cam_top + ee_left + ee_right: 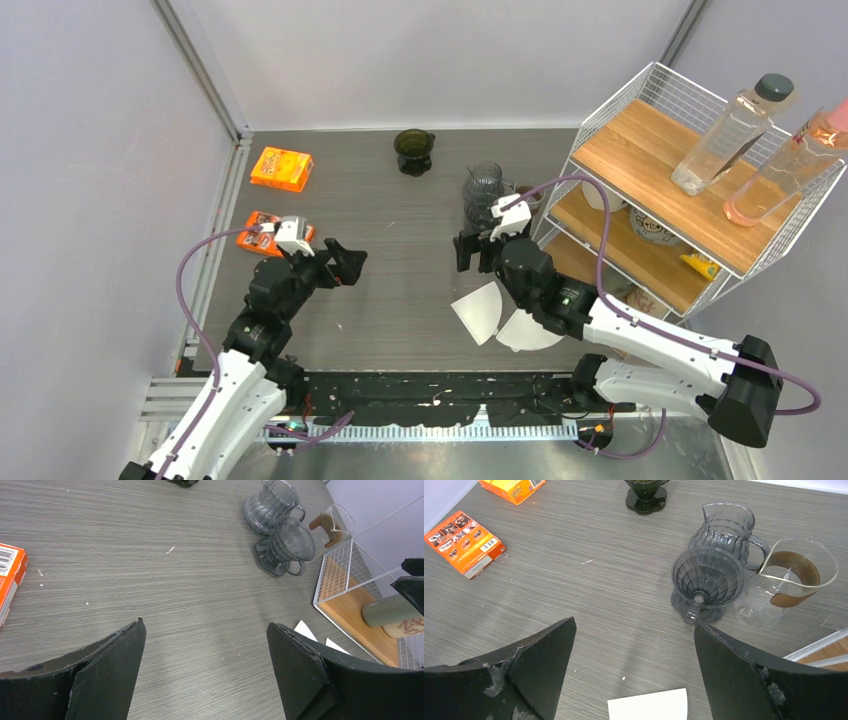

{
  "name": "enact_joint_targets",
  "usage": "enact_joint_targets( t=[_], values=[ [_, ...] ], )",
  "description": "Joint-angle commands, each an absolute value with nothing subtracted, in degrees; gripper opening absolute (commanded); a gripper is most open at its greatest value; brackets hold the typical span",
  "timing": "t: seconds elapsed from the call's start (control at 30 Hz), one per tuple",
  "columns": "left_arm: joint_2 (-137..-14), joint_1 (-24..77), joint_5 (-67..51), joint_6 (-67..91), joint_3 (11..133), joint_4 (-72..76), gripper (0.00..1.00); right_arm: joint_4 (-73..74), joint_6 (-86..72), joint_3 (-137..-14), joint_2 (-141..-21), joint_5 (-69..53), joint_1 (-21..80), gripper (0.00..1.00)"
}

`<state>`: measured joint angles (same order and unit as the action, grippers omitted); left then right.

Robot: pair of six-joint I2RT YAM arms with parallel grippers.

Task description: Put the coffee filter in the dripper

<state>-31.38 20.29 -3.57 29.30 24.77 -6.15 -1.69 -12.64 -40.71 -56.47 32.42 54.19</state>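
Two white paper coffee filters (481, 310) lie flat on the grey wood-grain table (400, 320). In the top view we see them fanned side by side at about five o'clock from the table's middle, partly under the right arm. Nothing holds them.

The clear grey dripper (708, 582) stands upright and empty at twelve o'clock from the filters, well apart from them. A ribbed grey pitcher (726, 527) stands just behind the dripper. At the dripper's three o'clock is a glass carafe (796, 575) with a brown collar.

The right gripper (634, 625) hovers above the table between the filters and the dripper, pointing toward the dripper. Its jaws are spread wide with nothing between them. In its wrist view the edge of one filter shows at the bottom, between the fingers.

The left gripper (205, 629) hangs over bare table at about nine o'clock from the filters. Its jaws also stand wide apart and hold nothing.

Farther out, a dark dripper (413, 150) sits at twelve o'clock near the back wall. Two orange boxes (281, 168) lie at ten o'clock, and the nearer one is partly hidden by the left wrist. A wire shelf (610, 115) with wooden tiers stands at three o'clock. Two bottles (730, 130) stand upright on its top tier.
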Motion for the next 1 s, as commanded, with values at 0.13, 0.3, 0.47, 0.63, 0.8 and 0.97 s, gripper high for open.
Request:
enact_joint_targets(
  t=[0.13,0.3,0.47,0.63,0.8,0.97],
  values=[
    [-31.8,20.4,-3.7,28.7,24.7,-3.1,0.99,-5.3,-12.5,-42.5,-57.2,30.7,54.1,0.95],
    [-31.9,20.4,-3.5,29.0,25.4,-3.2,0.99,-5.4,-9.5,-43.0,-58.1,29.0,54.1,0.95],
    [-33.6,20.4,-2.9,31.8,25.7,-1.0,0.99,-4.3,-6.7,-43.6,-58.1,25.9,54.1,0.95],
    [-38.4,20.5,-5.9,36.0,26.0,7.6,0.99,2.0,-4.7,-48.5,-60.5,25.1,54.1,0.95],
    [-44.1,20.5,-7.0,36.9,28.6,8.8,0.99,10.5,-4.8,-56.7,-65.5,28.6,54.1,0.95],
    [-46.6,20.6,-4.8,37.2,28.6,10.9,0.99,17.4,-5.3,-64.5,-72.7,36.2,53.6,0.96]
  ],
)
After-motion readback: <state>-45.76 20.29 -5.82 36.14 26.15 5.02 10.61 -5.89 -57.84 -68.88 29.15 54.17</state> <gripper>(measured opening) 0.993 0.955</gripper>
